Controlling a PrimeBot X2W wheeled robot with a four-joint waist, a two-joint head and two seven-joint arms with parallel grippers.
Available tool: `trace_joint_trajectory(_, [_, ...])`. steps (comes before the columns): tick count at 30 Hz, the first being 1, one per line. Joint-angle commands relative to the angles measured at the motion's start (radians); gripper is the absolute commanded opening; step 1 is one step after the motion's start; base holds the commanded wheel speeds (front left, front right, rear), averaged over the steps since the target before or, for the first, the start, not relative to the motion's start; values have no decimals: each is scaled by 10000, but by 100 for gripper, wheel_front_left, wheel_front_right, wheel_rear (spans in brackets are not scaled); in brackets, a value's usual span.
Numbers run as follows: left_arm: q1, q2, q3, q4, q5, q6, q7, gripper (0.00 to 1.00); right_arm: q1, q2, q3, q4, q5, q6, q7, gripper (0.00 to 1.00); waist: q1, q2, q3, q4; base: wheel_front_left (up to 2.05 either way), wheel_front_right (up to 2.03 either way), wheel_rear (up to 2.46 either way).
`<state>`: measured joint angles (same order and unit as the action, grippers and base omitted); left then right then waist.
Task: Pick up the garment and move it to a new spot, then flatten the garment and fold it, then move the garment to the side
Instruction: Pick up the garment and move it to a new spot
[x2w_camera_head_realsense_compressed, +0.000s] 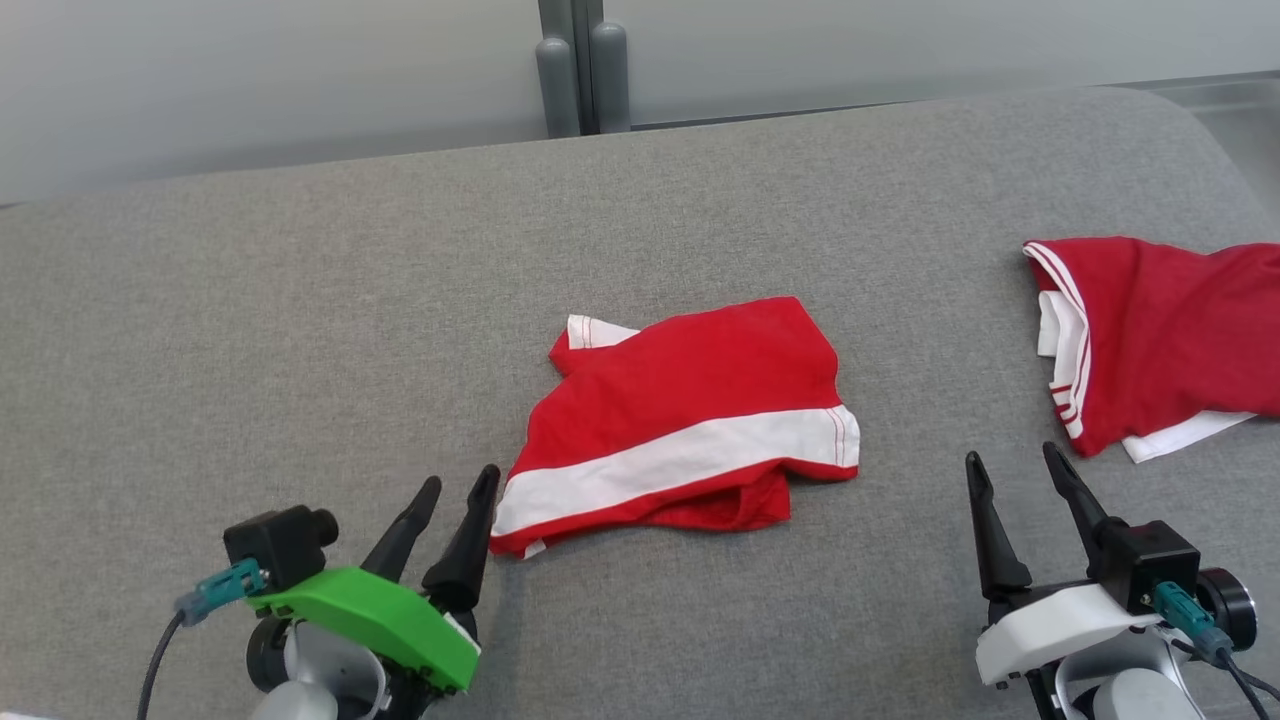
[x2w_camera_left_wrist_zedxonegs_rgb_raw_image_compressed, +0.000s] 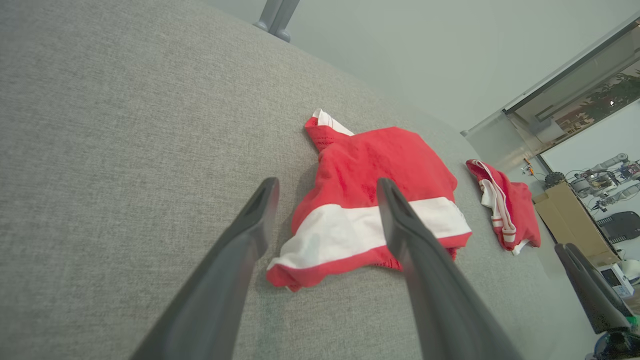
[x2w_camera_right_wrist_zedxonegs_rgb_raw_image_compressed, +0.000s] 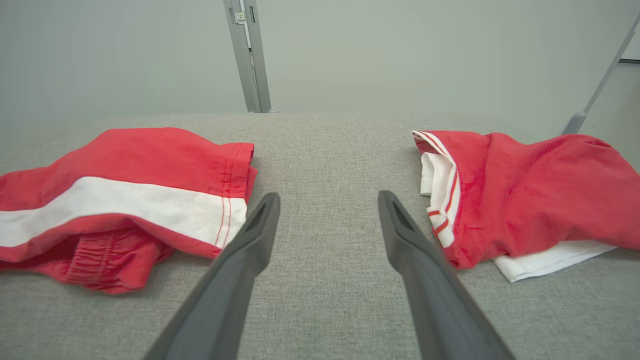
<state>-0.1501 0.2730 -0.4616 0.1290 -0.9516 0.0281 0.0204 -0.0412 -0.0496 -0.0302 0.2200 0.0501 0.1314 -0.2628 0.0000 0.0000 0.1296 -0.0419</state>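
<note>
The garment (x2w_camera_head_realsense_compressed: 690, 420), red with a broad white band, lies folded in a loose bundle in the middle of the grey fabric surface (x2w_camera_head_realsense_compressed: 300, 330). My left gripper (x2w_camera_head_realsense_compressed: 459, 480) is open just off its near left corner, holding nothing. In the left wrist view the garment (x2w_camera_left_wrist_zedxonegs_rgb_raw_image_compressed: 370, 200) lies just beyond the open left gripper (x2w_camera_left_wrist_zedxonegs_rgb_raw_image_compressed: 327, 182). My right gripper (x2w_camera_head_realsense_compressed: 1012, 457) stands open to the garment's right, apart from it. The right wrist view has the garment (x2w_camera_right_wrist_zedxonegs_rgb_raw_image_compressed: 125, 200) on the left of the open right gripper (x2w_camera_right_wrist_zedxonegs_rgb_raw_image_compressed: 328, 196), which points at bare surface.
A second red garment (x2w_camera_head_realsense_compressed: 1160, 340) with white striped trim lies at the right edge, just beyond my right gripper; it is on the right (x2w_camera_right_wrist_zedxonegs_rgb_raw_image_compressed: 525, 195) in the right wrist view. A grey post (x2w_camera_head_realsense_compressed: 583, 70) stands behind the surface's far edge.
</note>
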Motion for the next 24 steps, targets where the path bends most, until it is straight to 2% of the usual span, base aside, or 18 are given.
trace_joint_trajectory(1, [209,115,95,-175,42,57,-220,100,150,-21,-53,-88,-55,-15,-26,100,0,0,-111,-44,0,0,0])
trace_joint_trajectory(8, [1314,600,249,-438,872,605,-1253,100,741,-17,-353,-647,-119,-15,-26,100,0,0,-507,208,0,0,0])
trace_joint_trajectory(17, [1852,1019,270,439,2310,837,-2612,100,1356,-33,-711,-1007,-217,-15,-26,100,0,0,-1030,699,0,0,0])
trace_joint_trajectory(24, [2120,988,829,989,3252,584,-2870,100,1572,-30,-821,-1030,-200,-15,-26,100,0,0,-1294,1033,0,0,0])
